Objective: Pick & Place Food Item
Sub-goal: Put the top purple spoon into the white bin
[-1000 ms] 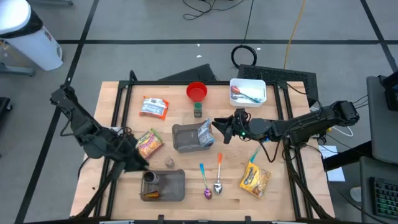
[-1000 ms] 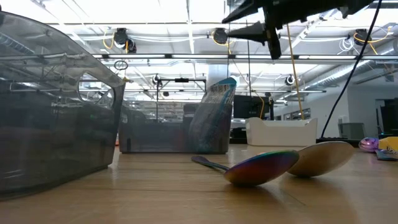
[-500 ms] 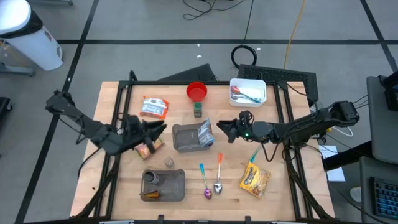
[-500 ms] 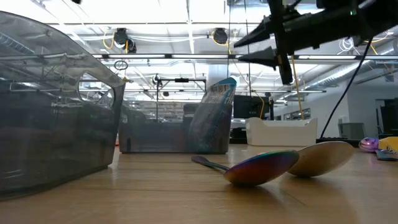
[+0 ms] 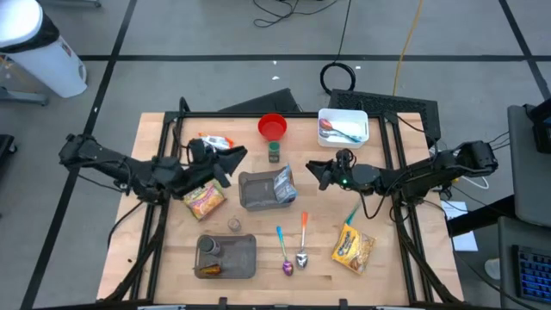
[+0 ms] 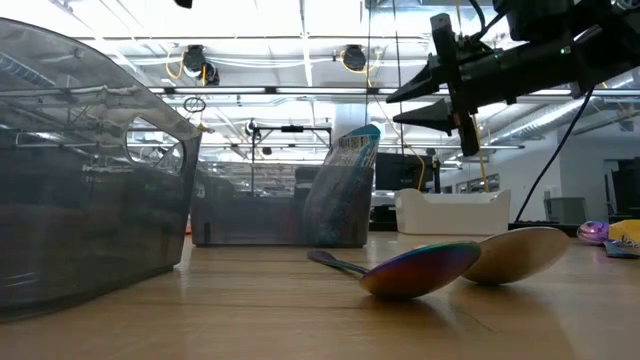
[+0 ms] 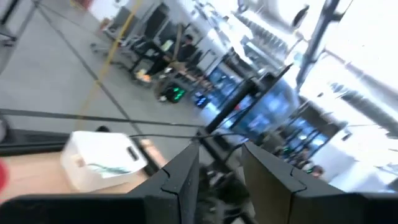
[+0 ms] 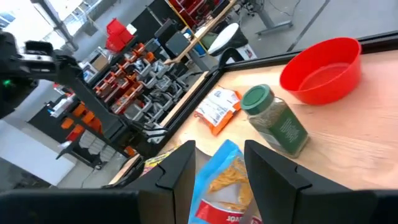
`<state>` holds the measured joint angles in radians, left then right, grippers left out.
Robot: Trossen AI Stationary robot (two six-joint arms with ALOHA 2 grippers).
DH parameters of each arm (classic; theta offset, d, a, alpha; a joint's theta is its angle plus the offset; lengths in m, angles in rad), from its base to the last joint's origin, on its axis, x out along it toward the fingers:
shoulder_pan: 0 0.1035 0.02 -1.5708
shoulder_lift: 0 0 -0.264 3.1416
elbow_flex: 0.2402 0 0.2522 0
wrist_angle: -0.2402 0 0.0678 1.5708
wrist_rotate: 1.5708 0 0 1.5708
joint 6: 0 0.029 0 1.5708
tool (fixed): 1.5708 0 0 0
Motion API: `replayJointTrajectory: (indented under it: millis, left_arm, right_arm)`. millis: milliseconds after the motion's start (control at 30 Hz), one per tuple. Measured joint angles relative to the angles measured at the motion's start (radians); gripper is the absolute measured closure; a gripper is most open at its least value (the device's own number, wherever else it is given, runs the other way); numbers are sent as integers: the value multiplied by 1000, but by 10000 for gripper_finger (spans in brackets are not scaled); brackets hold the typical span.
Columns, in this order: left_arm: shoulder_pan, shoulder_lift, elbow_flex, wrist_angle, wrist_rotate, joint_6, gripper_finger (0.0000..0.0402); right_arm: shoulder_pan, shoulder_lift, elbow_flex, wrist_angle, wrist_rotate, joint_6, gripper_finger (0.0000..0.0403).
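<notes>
The food items lie on the wooden table. An orange-white snack packet [image 5: 212, 143] lies at the far left, partly under my left gripper [image 5: 234, 159]. A yellow-pink packet [image 5: 205, 200] lies nearer, and a yellow packet [image 5: 353, 245] lies at the near right. A blue chip bag [image 5: 283, 183] stands in a grey bin [image 5: 258, 191] at the centre and also shows in the right wrist view [image 8: 224, 180]. My left gripper is open and empty, raised above the table between the orange-white packet and the bin. My right gripper [image 5: 312, 169] is open and empty, in the air right of the bin.
A red bowl [image 5: 272, 127] and a green-lidded jar [image 5: 274, 152] stand at the far centre. A white bin [image 5: 343, 126] holding utensils is at the far right. A second grey bin [image 5: 225, 256] is at the near left, with two spoons [image 5: 294, 251] right of it.
My left gripper has risen from the near left of the table and swung toward the far edge and the right, ending above the orange-white packet. My right gripper has drawn back a little toward the table's right edge and come lower. Nothing on the table has moved.
</notes>
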<state>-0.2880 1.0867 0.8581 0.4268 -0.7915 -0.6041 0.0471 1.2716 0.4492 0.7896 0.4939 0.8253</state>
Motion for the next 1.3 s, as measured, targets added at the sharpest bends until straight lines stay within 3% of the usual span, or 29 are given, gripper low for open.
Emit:
replayJointTrajectory:
  millis: [400, 733, 933, 1100, 1200, 1300]
  left_arm:
    - [14, 0, 0, -2, 25, 19, 273]
    - [14, -9, 0, -173, 37, 33, 273]
    - [31, -110, 0, -373, 121, 87, 273]
    - [82, -249, -1, -563, 195, 117, 273]
    - [121, -328, -1, -655, 256, 141, 273]
    - [158, -391, -1, -712, 301, 171, 273]
  right_arm:
    - [-31, 0, -1, -25, -11, 0, 273]
    - [-130, 0, -1, -38, -311, -69, 273]
    - [-242, 0, -1, 169, -464, -57, 273]
    - [-282, -10, 9, 355, -483, -46, 273]
    - [-276, -44, 87, 309, -500, -85, 273]
    - [-240, -84, 239, 111, -503, -234, 273]
